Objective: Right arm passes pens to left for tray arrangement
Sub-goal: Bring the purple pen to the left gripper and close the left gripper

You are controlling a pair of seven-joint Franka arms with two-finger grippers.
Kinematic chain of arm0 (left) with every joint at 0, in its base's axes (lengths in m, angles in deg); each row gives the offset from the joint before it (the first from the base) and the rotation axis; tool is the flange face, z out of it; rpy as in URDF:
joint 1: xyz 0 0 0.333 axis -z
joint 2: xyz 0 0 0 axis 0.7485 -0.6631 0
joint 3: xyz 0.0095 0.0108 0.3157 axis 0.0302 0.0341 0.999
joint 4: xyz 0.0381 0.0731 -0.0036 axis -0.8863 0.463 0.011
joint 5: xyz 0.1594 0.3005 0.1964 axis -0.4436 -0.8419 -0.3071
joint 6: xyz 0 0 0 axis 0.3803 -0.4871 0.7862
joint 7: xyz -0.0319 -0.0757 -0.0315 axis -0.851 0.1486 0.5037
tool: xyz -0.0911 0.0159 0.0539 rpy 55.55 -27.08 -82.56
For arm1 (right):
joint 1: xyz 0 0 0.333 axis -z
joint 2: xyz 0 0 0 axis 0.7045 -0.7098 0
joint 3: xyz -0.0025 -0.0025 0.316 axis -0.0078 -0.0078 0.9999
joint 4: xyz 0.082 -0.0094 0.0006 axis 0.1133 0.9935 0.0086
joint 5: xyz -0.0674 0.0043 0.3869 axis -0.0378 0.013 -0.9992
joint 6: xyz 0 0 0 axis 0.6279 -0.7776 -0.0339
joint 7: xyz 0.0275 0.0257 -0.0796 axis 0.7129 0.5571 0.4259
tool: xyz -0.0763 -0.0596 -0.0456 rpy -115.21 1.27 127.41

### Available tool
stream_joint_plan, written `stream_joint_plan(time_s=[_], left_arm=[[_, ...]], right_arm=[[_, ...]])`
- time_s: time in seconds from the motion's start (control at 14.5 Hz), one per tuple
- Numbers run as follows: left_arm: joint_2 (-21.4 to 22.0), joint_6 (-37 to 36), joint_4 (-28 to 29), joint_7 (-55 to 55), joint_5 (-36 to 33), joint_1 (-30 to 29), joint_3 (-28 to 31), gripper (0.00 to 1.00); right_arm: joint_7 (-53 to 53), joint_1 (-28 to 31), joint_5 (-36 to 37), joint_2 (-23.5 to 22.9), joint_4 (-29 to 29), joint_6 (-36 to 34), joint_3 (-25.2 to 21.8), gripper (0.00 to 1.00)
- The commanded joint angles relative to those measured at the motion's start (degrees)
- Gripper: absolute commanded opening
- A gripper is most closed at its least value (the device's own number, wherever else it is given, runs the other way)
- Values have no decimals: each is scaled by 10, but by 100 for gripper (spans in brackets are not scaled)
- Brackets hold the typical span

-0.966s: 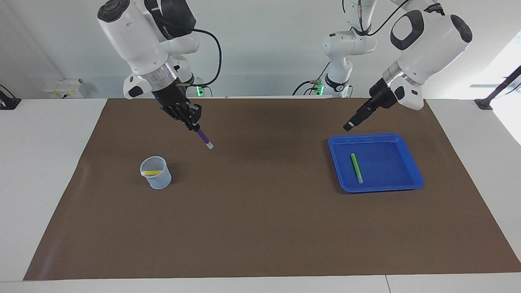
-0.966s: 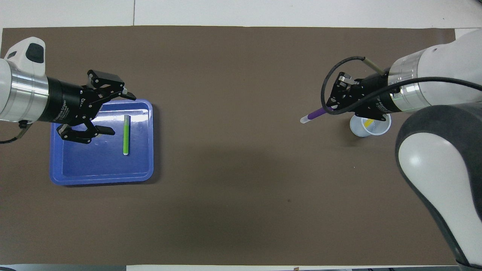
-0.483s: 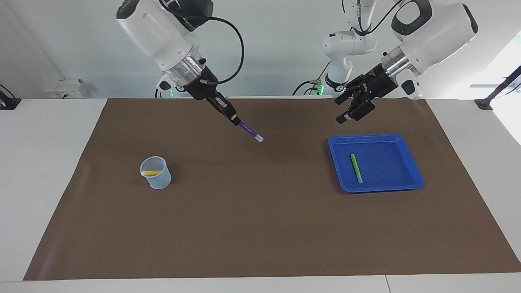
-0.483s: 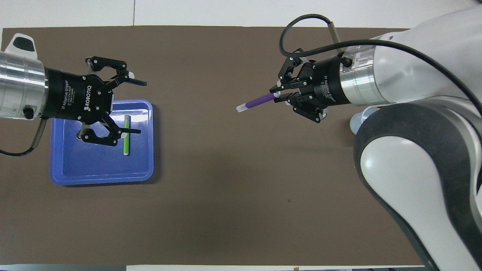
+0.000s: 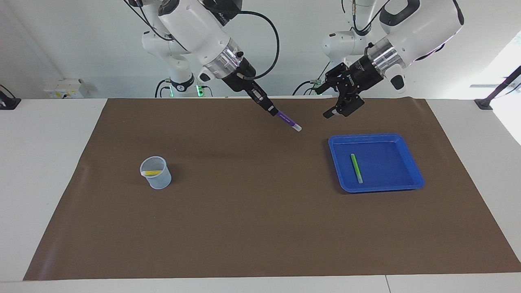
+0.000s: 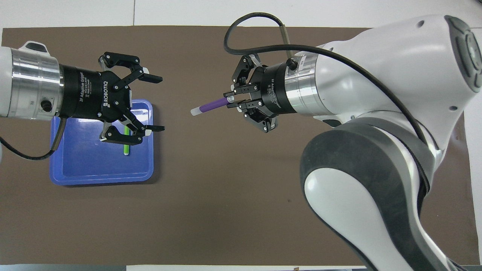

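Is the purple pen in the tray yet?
No, the right gripper holds the purple pen in the air; only the green pen lies in the tray.

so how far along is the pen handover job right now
Done: the green pen lies in the blue tray. In hand: the right gripper is shut on the purple pen, held in the air over the mat, pale tip pointing toward the open left gripper, which hangs empty above the mat beside the tray; they have not met. Left: the yellow pen sits in the cup.
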Motion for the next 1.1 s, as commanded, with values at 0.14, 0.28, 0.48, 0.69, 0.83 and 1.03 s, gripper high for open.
stream_joint_plan(time_s=[0.14,0.28,0.48,0.69,0.83,1.03], left_arm=[[45,73,78,-8,19,41,3,100],[50,83,87,-9,23,47,3,100],[58,110,107,-10,26,56,3,100],[61,111,110,-10,27,57,3,98],[60,123,110,-14,35,57,3,94],[61,131,115,-14,36,58,3,88]], right_arm=[[-23,-3,-3,-15,-20,15,22,0],[-24,-7,2,-15,-20,17,29,0],[-30,-7,3,-15,-20,17,31,0],[-30,-7,3,-15,-20,18,31,0],[-29,-8,5,-15,-20,22,31,0],[-28,-8,10,-15,-20,29,35,0]])
